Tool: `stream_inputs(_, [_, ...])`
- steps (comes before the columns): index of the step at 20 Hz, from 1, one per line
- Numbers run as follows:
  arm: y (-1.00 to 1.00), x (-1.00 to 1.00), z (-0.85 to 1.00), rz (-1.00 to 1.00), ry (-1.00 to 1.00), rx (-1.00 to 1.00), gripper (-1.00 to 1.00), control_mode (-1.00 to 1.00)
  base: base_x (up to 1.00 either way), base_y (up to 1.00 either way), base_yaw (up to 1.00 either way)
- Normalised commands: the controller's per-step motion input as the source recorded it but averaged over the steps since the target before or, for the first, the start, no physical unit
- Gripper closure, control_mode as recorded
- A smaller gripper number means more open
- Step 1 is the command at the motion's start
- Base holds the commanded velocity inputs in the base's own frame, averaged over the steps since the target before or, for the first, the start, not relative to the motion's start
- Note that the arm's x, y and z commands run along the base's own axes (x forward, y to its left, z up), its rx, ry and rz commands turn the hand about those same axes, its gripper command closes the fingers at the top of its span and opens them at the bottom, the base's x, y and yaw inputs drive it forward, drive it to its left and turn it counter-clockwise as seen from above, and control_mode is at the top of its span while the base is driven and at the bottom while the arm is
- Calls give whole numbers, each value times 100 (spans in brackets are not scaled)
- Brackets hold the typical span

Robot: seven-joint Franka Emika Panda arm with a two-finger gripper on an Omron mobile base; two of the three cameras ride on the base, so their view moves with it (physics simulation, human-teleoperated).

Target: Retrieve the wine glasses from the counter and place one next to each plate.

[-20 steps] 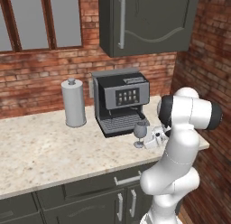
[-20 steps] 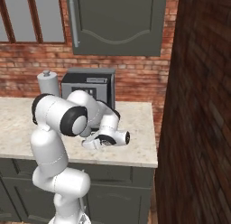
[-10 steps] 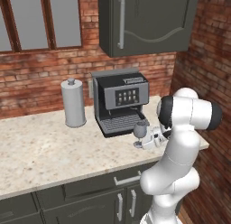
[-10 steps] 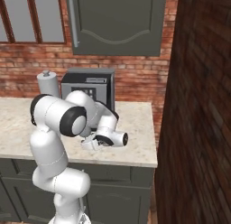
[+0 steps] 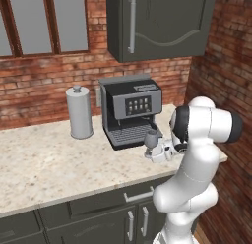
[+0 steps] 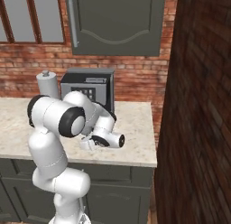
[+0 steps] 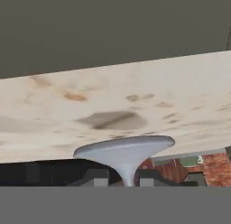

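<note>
A small grey smoky wine glass (image 5: 151,137) is held just above the beige speckled counter (image 5: 49,164), just in front of the coffee machine. My gripper (image 5: 154,150) reaches in low from the right, level with the glass's stem. In the hand view, which is rolled over, the glass's round foot (image 7: 124,151) is just clear of the counter (image 7: 135,101). Its thin stem runs down between my two dark fingertips (image 7: 97,175), which press on it from both sides. My gripper (image 7: 128,179) is shut on that stem. The plates are out of view.
A black coffee machine (image 5: 130,110) stands right behind the glass, and a tall grey canister (image 5: 79,111) stands to its left. A dark wall cabinet (image 5: 157,21) hangs above. A brick wall (image 6: 198,105) closes off the counter's right end.
My jaws have closed from wide open onto the wine glass's stem. The hand has crept slightly in towards the glass, which has been lifted a little.
</note>
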Motion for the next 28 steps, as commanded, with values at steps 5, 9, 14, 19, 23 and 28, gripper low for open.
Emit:
stream_inputs(5, [0, -6, 24, 0, -7, 2, 100, -100, 0, 0, 0])
stream_inputs(9, [0, -28, 86, 0, -30, 0, 100, -100, 0, 0, 0])
stream_inputs(14, [0, -22, 99, 0, -28, 0, 100, -100, 0, 0, 0])
stream_inputs(19, [-6, -2, 97, 0, -4, 1, 100, -100, 0, 0, 0])
stream_inputs(23, [-38, -17, 99, 0, 7, 0, 100, -100, 0, 0, 0])
stream_inputs(28, [-49, -34, 86, -2, 14, 0, 100, -100, 0, 0, 0])
